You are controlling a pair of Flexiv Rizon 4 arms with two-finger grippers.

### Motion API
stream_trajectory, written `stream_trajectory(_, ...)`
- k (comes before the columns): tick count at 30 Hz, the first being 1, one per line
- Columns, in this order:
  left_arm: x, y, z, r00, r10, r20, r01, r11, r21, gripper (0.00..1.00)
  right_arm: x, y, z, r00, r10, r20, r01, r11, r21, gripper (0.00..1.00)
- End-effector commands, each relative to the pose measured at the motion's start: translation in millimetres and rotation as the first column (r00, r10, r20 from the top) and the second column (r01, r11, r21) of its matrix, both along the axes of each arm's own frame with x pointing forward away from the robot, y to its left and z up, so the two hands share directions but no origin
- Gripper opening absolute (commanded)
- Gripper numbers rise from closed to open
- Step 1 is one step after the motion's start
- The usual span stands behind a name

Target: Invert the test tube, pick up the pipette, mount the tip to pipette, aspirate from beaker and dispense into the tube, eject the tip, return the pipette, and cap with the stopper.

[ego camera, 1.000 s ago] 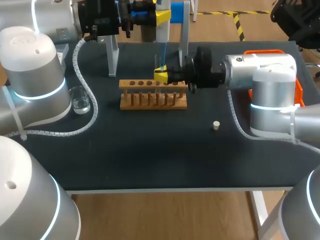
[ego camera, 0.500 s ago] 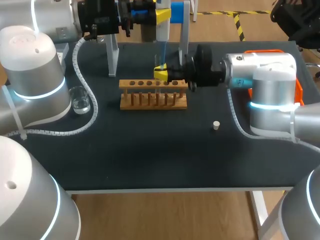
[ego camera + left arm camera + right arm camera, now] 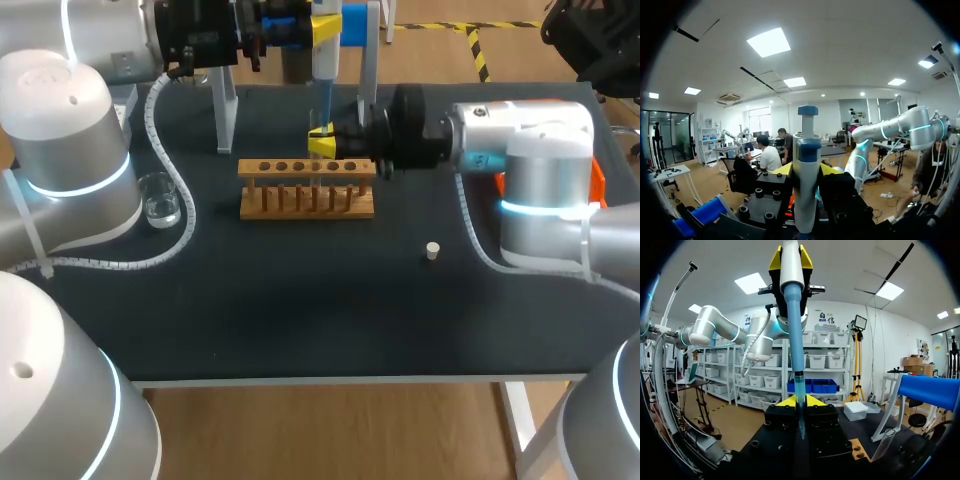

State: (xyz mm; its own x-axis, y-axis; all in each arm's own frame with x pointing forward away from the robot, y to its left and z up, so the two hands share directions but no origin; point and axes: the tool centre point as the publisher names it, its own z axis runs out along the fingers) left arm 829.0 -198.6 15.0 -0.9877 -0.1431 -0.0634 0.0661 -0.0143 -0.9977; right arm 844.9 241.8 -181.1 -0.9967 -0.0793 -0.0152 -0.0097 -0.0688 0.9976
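Right gripper (image 3: 322,146), clamped on the tip (image 3: 800,390), rose slightly toward the pipette (image 3: 806,190) clamped in the left gripper (image 3: 326,30); mounting the tip looks underway, aspirating, dispensing, ejecting, returning, capping remain.

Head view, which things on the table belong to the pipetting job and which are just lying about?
Job: pipette in the left pincer; pipette tip in the right pincer; test tube in the rack; beaker; stopper; wooden rack.
Lying about: orange object behind the right arm; spiral cable.
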Motion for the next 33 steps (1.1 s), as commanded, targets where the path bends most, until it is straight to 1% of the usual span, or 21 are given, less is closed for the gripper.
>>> stream_trajectory(1, -0.5, 1, -8.8, 1.000, -0.001, -0.002, 0.001, 1.000, 0.001, 0.00, 0.2, -1, 9, 1.000, 0.007, 0.004, -0.007, 1.000, -0.012, 0.00)
stream_trajectory(2, -0.5, 1, -8.8, 1.000, -0.001, -0.002, 0.001, 1.000, 0.001, 0.00, -0.5, -1, 7, 1.000, 0.005, 0.002, -0.005, 1.000, -0.017, 0.00)
stream_trajectory(3, -0.5, 1, -8.8, 1.000, -0.001, -0.002, 0.001, 1.000, 0.001, 0.00, -1.0, -2, 4, 1.000, 0.006, -0.002, -0.006, 1.000, -0.024, 0.26)
stream_trajectory(4, -0.5, 1, -8.8, 1.000, -0.001, -0.002, 0.001, 1.000, 0.001, 0.00, -1.6, -2, 2, 1.000, 0.005, -0.003, -0.005, 1.000, -0.029, 0.45)
stream_trajectory(5, -0.5, 1, -8.8, 1.000, -0.001, -0.002, 0.001, 1.000, 0.001, 0.00, -2.0, -2, 0, 1.000, 0.004, -0.006, -0.004, 0.999, -0.036, 0.81)
stream_trajectory(6, -0.5, 1, -8.8, 1.000, -0.001, -0.002, 0.001, 1.000, 0.001, 0.00, -2.5, -3, -2, 1.000, 0.003, -0.008, -0.004, 0.999, -0.037, 1.00)
stream_trajectory(16, -0.5, 1, -8.8, 1.000, -0.001, -0.002, 0.001, 1.000, 0.001, 0.00, -6.1, -16, -14, 1.000, -0.003, -0.015, 0.002, 0.998, -0.068, 1.00)
stream_trajectory(26, -0.5, 1, -8.8, 1.000, -0.001, -0.002, 0.001, 1.000, 0.001, 0.00, -23.8, -57, -36, 0.999, -0.023, -0.028, 0.019, 0.991, -0.136, 1.00)
stream_trajectory(33, -0.5, 1, -8.8, 1.000, -0.001, -0.002, 0.001, 1.000, 0.001, 0.00, -34.0, -80, -47, 0.999, -0.039, -0.038, 0.032, 0.987, -0.159, 1.00)
